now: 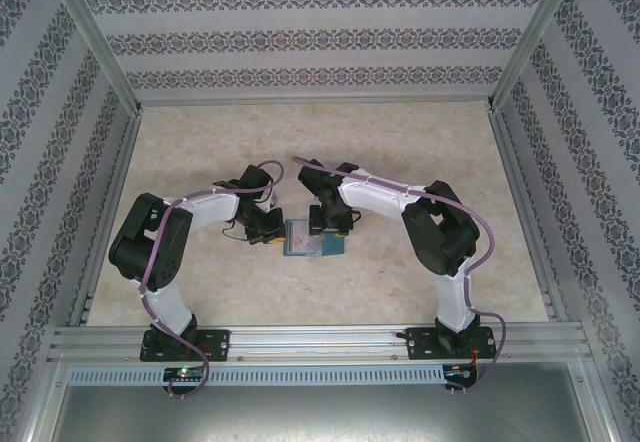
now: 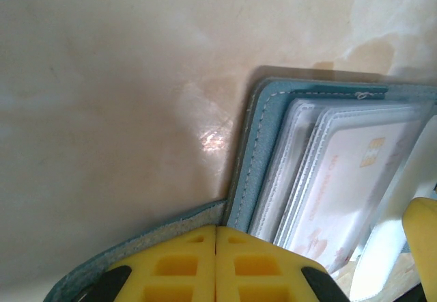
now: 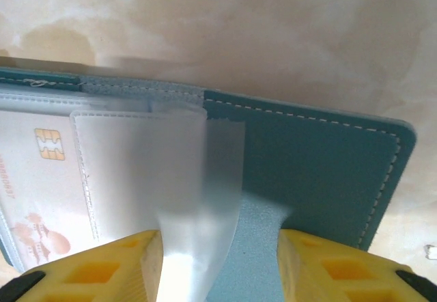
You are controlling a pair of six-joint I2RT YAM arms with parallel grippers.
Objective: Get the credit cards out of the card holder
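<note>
The teal-blue card holder (image 1: 312,237) lies open on the table between my two grippers. My left gripper (image 1: 268,230) (image 2: 216,230) is shut on the left cover's edge, with the teal flap running under its yellow fingertips. The card holder's (image 2: 263,145) clear sleeves fan out on the left. One pale credit card (image 2: 355,179) (image 3: 41,179) with a gold chip sits inside a sleeve. My right gripper (image 1: 330,224) (image 3: 220,247) is open over the card holder's (image 3: 307,165) right half. A loose clear sleeve (image 3: 184,179) curls up between its fingers, against the left one.
The marble-look table (image 1: 320,142) is walled by patterned panels on three sides. An aluminium rail (image 1: 320,342) runs along the near edge, where both arm bases are bolted. Bare tabletop stretches behind and to either side of the card holder.
</note>
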